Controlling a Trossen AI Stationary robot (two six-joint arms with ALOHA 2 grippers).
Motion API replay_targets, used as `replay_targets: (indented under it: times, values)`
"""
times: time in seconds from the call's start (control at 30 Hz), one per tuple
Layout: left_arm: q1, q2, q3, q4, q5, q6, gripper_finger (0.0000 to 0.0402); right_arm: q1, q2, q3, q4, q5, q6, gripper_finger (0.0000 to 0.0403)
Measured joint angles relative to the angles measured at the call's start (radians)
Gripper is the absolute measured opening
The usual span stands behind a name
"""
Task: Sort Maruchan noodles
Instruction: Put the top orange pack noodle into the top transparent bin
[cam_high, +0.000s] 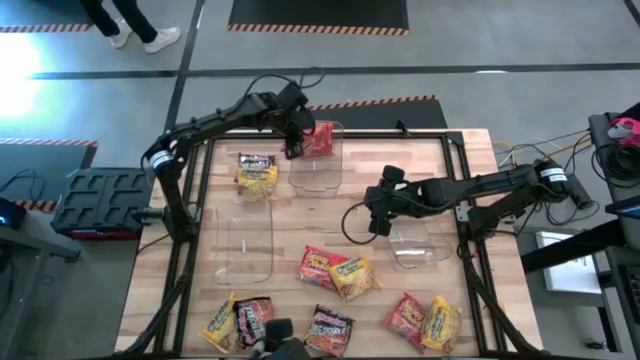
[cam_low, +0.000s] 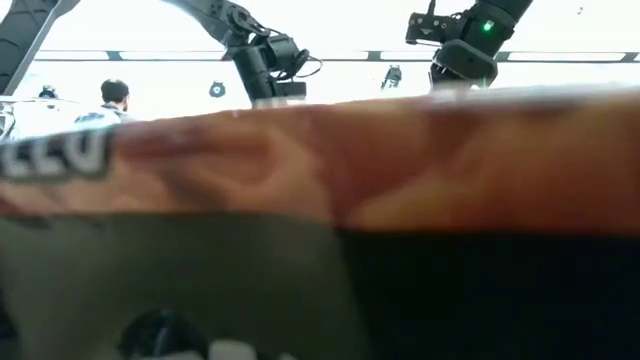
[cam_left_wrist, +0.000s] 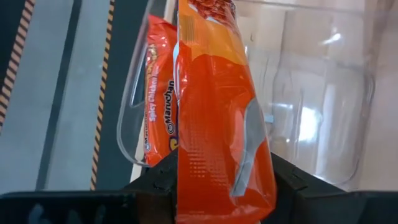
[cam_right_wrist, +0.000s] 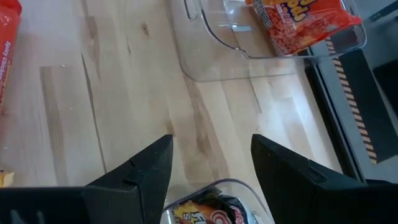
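The Maruchan noodles are crinkly square packets in red, yellow and dark. My left gripper (cam_high: 297, 140) is at the far clear bin (cam_high: 317, 165), shut on a red packet (cam_left_wrist: 214, 118). A second red packet (cam_left_wrist: 158, 93) leans inside that bin. My right gripper (cam_right_wrist: 211, 162) hovers open over bare wood between the bins, touching nothing. A yellow-and-dark packet (cam_right_wrist: 202, 214) shows just under it, inside a clear rim. Two packets (cam_high: 257, 172) lie stacked at the far left. Several more lie along the near edge (cam_high: 335, 272). My left gripper pinches the red packet between its two fingers (cam_left_wrist: 155, 180), one on each flat face, at the packet's end nearest the wrist (cam_left_wrist: 211, 193). The fingers come from the table's left. The packet stands on edge, reaching forward from the fingers over the bin's far end.
Two more clear bins stand on the table, one at the left (cam_high: 245, 242) and one at the right (cam_high: 415, 245). A packet lying close to the lens (cam_low: 320, 200) blocks most of the low view. A person's feet (cam_high: 140, 35) show on the floor beyond the table.
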Motion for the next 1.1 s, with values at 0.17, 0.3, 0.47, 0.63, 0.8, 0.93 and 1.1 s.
replay_targets:
  times: [0.17, 0.3, 0.47, 0.63, 0.8, 0.93, 1.1]
  values:
    - [-0.001, 0.011, 0.000, -0.006, 0.001, 0.060, 0.0119, 0.000, 0.001, 0.000, 0.001, -0.001, 0.000, 0.0208]
    - [-0.004, 0.016, 0.000, -0.016, 0.001, 0.156, 0.0119, 0.000, 0.001, 0.000, 0.004, -0.001, 0.000, 0.0208]
    - [-0.010, 0.017, 0.000, -0.028, 0.000, 0.281, 0.0119, 0.000, 0.001, 0.001, 0.030, -0.001, 0.000, 0.0208]
    - [-0.015, 0.019, 0.000, -0.030, 0.000, 0.300, 0.0119, 0.000, 0.001, 0.002, 0.030, -0.001, 0.000, 0.0208]
    - [-0.025, 0.020, 0.000, -0.030, -0.003, 0.322, 0.0119, 0.000, 0.001, 0.002, 0.030, -0.002, 0.000, 0.0208]
    - [-0.043, 0.020, 0.000, -0.046, 0.009, 0.322, 0.0119, 0.000, 0.001, 0.002, 0.030, -0.002, 0.000, 0.0208]
    - [-0.067, 0.037, 0.000, -0.063, 0.023, 0.317, 0.0119, 0.000, 0.001, 0.002, 0.031, -0.002, 0.000, 0.0208]
